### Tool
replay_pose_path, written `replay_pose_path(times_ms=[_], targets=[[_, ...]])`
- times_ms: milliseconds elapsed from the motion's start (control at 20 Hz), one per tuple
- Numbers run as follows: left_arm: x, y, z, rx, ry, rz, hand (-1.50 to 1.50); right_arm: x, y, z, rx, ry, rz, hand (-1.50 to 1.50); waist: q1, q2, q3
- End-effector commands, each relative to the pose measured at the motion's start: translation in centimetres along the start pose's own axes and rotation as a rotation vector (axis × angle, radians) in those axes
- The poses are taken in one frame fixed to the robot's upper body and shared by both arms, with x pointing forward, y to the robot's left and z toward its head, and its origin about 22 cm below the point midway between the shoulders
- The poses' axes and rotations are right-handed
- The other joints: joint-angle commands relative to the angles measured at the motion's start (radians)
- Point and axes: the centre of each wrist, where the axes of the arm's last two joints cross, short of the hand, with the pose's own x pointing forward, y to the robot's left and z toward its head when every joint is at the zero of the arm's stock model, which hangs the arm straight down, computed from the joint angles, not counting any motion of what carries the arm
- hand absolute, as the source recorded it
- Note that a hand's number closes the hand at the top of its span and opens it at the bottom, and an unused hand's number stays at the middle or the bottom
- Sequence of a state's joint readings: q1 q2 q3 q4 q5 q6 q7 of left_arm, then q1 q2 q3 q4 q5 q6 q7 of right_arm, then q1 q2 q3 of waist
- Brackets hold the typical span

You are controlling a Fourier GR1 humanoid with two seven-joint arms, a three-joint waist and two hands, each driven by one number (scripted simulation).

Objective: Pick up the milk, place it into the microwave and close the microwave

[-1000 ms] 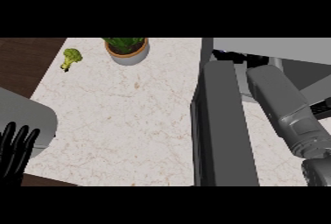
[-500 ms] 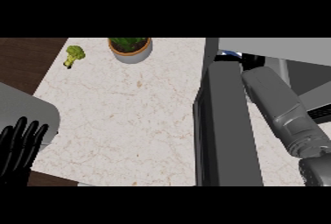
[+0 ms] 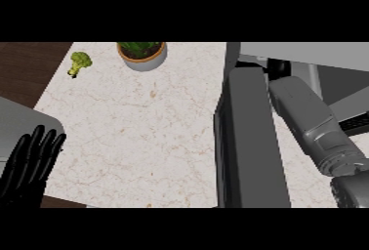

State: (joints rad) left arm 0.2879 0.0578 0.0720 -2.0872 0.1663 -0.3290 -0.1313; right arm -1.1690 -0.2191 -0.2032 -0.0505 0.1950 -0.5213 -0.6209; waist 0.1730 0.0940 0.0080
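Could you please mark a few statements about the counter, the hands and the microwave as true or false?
1. The broccoli lies on the counter near its far left corner. True.
2. The potted plant stands left of the broccoli. False: it stands to the broccoli's right.
3. The left hand is curled round the milk. False: it is open, fingers straight, holding nothing, at the view's lower left edge.
4. The right forearm extends beside the open microwave door. True.
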Motion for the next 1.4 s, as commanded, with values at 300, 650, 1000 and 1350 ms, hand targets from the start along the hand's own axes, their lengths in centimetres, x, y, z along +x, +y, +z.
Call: replay_pose_path(times_ms=[300, 650, 1000, 1350], targets=[[-0.1, -1.0, -1.0, -0.009, -0.007, -0.022, -1.50, -1.3, -0.4, 0.7, 0.006, 0.018, -0.090, -1.50, -0.023, -0.017, 0.000], [-0.5, -2.8, -0.4, -0.029, 0.000, 0.010, -1.50, -2.0, -1.9, 0.5, 0.039, 0.021, -0.123, -1.50, -0.019, -0.028, -0.001], [-0.7, -2.9, -0.6, -0.019, 0.002, 0.001, -1.50, -4.1, -2.2, 2.1, 0.068, 0.016, -0.191, -1.50, -0.041, -0.035, -0.002], [-1.9, -4.0, -0.9, -0.055, 0.031, 0.010, -1.50, -5.8, -1.1, 4.5, 0.078, 0.026, -0.237, -1.50, -0.067, -0.045, -0.003]])
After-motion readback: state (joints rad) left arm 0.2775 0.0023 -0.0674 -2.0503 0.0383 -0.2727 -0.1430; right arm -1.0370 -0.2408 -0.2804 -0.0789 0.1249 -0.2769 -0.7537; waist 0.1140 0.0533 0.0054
